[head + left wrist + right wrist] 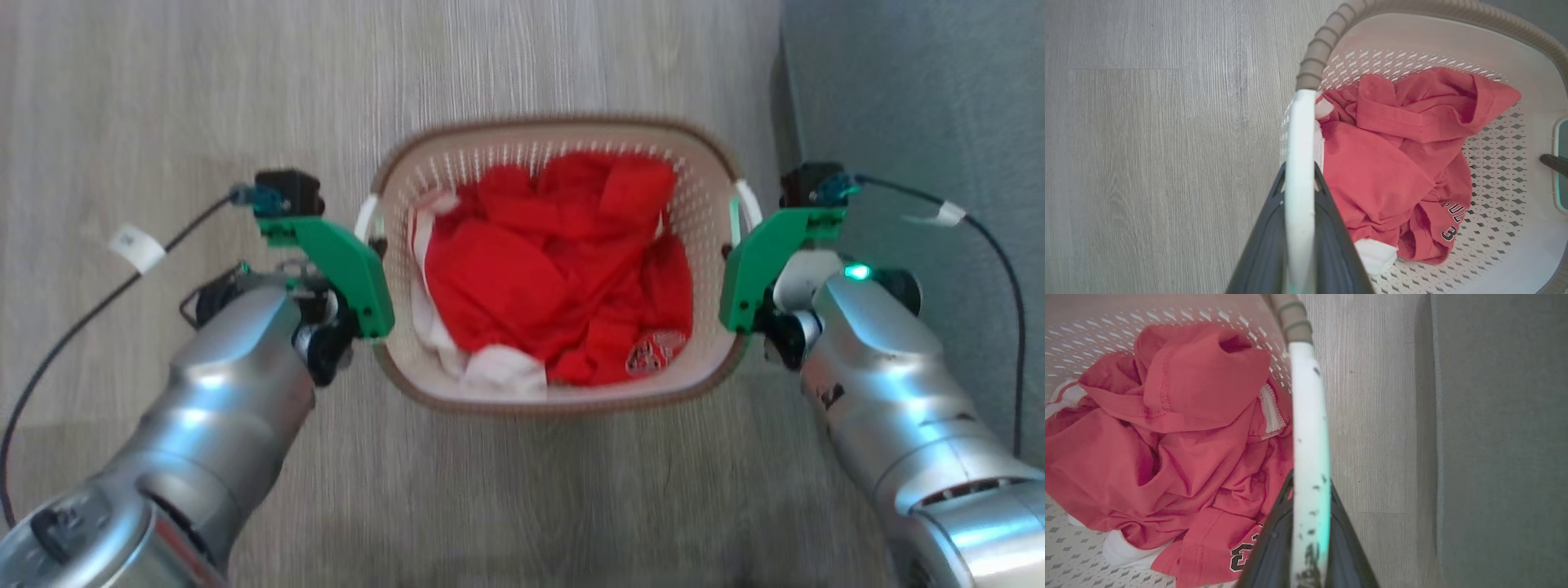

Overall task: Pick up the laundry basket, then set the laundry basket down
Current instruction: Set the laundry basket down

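so the basket (539, 404) is sitting square in front of the robot over the wood floor (163, 98), right between the two arms, with the red clothes (555, 261) bunching up inside. Honestly I'm not managing to tell from these shots whether it's resting on the floor or hanging just off it. The left gripper (1299, 179) is squeezing down on the white left handle (1300, 122), a dark finger on each side with no gap showing. The right gripper (1310, 486) is doing the same to the right handle (1309, 408), so both are clamping thin plastic and nothing else. My take: whichever way it's going, the trick is running both arms at the same pace so the rim is staying level and the clothes aren't sliding to one end. Those handles are looking smooth and skinny, so I'm guessing they're happy to slip along the fingers if one side is leading. I'd also be avoiding pulling the arms apart, since that's probably just flexing the basket walls. The right arm is working near a grey surface (914, 82), so straight up and straight down is looking safest, letting go only once the base is lying flat
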### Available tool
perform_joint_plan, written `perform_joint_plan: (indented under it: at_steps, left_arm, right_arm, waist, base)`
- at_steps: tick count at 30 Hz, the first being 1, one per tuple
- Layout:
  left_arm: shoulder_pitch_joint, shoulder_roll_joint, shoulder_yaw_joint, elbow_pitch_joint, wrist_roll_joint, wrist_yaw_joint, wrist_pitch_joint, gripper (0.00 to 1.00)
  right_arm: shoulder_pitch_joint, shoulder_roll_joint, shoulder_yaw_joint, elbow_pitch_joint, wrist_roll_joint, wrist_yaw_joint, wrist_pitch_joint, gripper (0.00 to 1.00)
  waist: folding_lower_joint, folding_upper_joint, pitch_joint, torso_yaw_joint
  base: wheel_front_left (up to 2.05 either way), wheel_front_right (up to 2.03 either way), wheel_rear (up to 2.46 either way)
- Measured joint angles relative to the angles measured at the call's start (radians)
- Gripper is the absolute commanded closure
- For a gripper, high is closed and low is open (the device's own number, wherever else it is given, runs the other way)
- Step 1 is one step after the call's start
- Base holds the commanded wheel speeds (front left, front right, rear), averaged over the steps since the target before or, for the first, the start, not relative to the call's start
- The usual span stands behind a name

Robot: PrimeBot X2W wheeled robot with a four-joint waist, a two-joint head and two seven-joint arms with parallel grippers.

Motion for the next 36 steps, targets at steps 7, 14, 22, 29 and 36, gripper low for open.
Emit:
perform_joint_plan:
  at_steps: [7,14,22,29,36]
  left_arm:
    - [-0.066,-0.003,-0.002,0.002,0.014,0.000,-0.050,1.00]
    - [-0.120,-0.006,-0.007,0.003,0.023,0.000,-0.105,1.00]
    - [-0.155,-0.020,-0.022,0.012,0.034,0.000,-0.173,1.00]
    - [-0.178,-0.030,-0.023,0.015,0.050,0.000,-0.208,1.00]
    - [-0.193,-0.042,-0.002,0.017,0.076,0.000,-0.221,1.00]
  right_arm:
    - [-0.052,0.000,-0.053,-0.003,-0.075,0.000,-0.072,1.00]
    - [-0.107,0.000,-0.133,-0.003,-0.162,0.000,-0.123,1.00]
    - [-0.137,0.000,-0.226,0.000,-0.282,0.001,-0.193,1.00]
    - [-0.148,0.000,-0.316,-0.015,-0.403,0.002,-0.243,1.00]
    - [-0.150,0.001,-0.408,-0.029,-0.481,0.010,-0.263,1.00]
  waist:
    - [-0.0001,0.0000,0.135,0.002]
    - [-0.0001,0.0000,0.267,0.009]
    - [-0.0001,0.0000,0.381,0.019]
    - [-0.0003,0.0000,0.435,0.025]
    - [-0.0003,0.0000,0.483,0.034]
  base:
    - [0.00,0.00,0.00]
    - [0.00,0.00,0.00]
    - [0.00,0.00,0.00]
    - [0.00,0.00,0.00]
    - [0.00,0.00,0.00]
